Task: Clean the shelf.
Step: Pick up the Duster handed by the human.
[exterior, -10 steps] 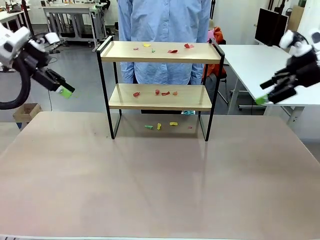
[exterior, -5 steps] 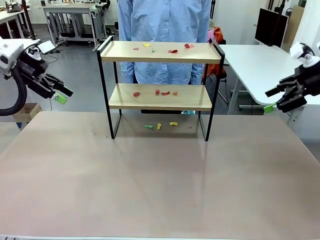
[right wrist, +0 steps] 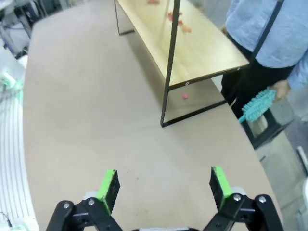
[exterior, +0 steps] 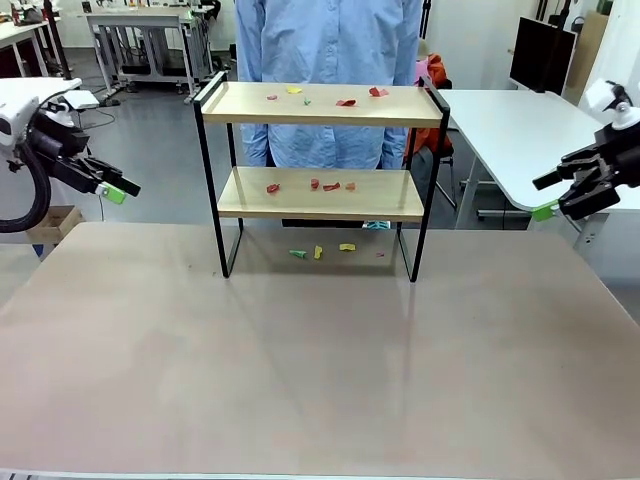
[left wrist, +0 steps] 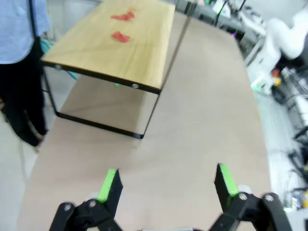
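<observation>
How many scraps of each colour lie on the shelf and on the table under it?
Red or orange scraps: 7, all on the shelf
Yellow scraps: 3
Green scraps: 2
Pink scraps: 1, small and faint
Total: 13

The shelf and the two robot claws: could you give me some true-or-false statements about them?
Coloured scraps lie on both boards of the shelf. True.
The left gripper grips a red scrap. False: it is open and empty.
The person's hand holds a teal brush. True.
The right gripper touches the shelf. False: it hangs open, well apart from it.
The table under the shelf is bare. False: a few scraps lie there.
</observation>
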`<state>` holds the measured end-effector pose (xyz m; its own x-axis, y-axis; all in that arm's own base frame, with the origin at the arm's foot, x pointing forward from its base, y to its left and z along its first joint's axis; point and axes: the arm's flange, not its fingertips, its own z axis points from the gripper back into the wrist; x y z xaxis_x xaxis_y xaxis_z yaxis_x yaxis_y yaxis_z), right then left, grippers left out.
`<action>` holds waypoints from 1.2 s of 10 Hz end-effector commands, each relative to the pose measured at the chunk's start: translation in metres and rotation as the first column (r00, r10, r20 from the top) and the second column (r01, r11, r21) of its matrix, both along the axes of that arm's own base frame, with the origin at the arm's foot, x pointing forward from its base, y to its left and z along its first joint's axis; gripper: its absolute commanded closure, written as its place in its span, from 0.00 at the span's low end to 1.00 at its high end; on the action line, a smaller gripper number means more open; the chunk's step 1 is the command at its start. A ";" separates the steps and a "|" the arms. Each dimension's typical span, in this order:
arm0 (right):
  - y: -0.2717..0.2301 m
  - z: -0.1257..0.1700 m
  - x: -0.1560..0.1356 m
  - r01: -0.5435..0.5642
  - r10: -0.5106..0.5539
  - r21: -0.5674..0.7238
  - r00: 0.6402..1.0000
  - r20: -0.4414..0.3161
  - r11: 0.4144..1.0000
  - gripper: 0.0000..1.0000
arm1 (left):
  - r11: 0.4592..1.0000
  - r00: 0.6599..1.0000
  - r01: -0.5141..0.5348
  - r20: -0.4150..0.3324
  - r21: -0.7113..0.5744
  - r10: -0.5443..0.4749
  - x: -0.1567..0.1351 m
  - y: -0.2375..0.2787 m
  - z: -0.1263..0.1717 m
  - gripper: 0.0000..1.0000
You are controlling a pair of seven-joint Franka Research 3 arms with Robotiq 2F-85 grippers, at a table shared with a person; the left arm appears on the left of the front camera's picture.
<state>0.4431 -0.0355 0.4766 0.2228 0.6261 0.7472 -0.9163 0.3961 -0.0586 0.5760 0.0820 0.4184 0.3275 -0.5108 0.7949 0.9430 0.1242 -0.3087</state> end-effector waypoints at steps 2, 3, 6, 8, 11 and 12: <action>-0.059 -0.030 0.066 -0.116 0.093 0.204 0.988 0.119 0.972 0.00 | 0.966 0.999 0.040 0.023 -0.254 -0.035 0.046 0.030 -0.017 0.00; -0.072 -0.040 0.082 -0.140 0.108 0.251 0.985 0.136 0.958 0.00 | 0.947 0.998 0.055 0.038 -0.317 -0.045 0.058 0.036 -0.031 0.00; -0.106 -0.075 0.116 -0.188 0.135 0.354 0.976 0.169 0.916 0.00 | 0.879 0.990 0.114 0.122 -0.462 -0.064 0.073 0.046 -0.071 0.00; -0.115 -0.088 0.127 -0.230 0.176 0.435 0.971 0.161 0.870 0.00 | 0.820 0.974 0.202 0.201 -0.536 -0.109 0.078 0.049 -0.086 0.00; -0.119 -0.097 0.141 -0.247 0.216 0.514 0.969 0.120 0.822 0.00 | 0.766 0.936 0.293 0.333 -0.572 -0.109 0.077 0.052 -0.093 0.00; -0.119 -0.098 0.144 -0.248 0.217 0.522 0.969 0.121 0.816 0.00 | 0.776 0.917 0.284 0.397 -0.563 -0.047 0.073 0.052 -0.089 0.00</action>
<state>0.5752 -0.1509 0.3711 0.0473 0.2023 0.9782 -0.9883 0.1518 0.0164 0.6483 0.1347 0.3241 0.0120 0.0504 0.9987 0.9840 -0.1780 -0.0029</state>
